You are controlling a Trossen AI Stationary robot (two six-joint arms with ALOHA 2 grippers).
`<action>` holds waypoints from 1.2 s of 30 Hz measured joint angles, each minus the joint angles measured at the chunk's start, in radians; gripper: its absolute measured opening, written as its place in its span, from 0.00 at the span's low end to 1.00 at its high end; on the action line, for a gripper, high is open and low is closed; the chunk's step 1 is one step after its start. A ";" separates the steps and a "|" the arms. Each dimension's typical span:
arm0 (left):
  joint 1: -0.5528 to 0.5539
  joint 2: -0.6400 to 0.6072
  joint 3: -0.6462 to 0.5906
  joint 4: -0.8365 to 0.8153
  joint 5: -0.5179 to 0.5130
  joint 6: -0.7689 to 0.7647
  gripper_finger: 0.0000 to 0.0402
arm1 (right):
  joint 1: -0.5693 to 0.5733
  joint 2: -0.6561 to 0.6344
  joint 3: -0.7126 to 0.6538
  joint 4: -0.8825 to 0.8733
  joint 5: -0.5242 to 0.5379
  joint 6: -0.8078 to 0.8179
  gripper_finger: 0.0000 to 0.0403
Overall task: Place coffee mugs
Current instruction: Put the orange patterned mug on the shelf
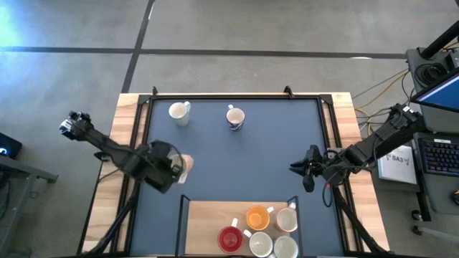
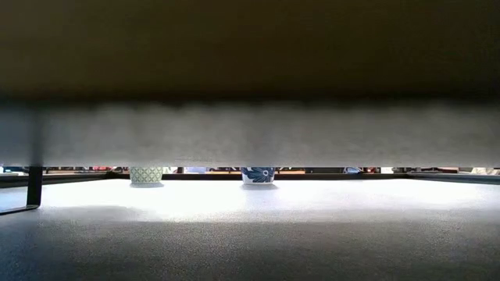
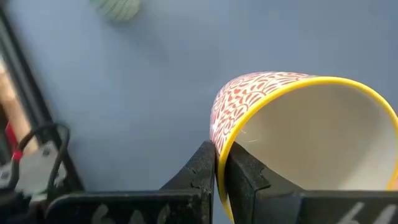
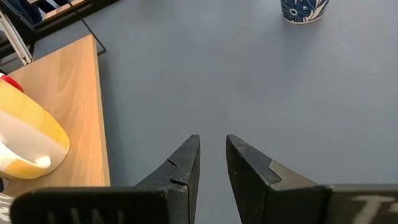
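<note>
The left gripper (image 3: 219, 171) is pinching the yellow rim of a red-patterned mug (image 3: 298, 124), its fingers clamped either side of the wall, so the carrying step is underway. Two mugs yet to be placed are standing well ahead of it, and the next move likely calls for an upright set-down beside the mugs on the wooden tray. The right gripper (image 4: 211, 158) is waiting empty, fingers slightly parted, beside the wooden tray (image 1: 208, 222).

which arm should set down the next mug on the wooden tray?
Probably left. The left hand is already shut on the rim of the red-patterned mug, over the blue mat. The right hand holds nothing.
</note>
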 joint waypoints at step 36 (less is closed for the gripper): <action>-0.115 0.651 0.797 -0.043 0.371 0.195 0.02 | 0.000 0.000 0.000 0.000 0.000 0.000 0.17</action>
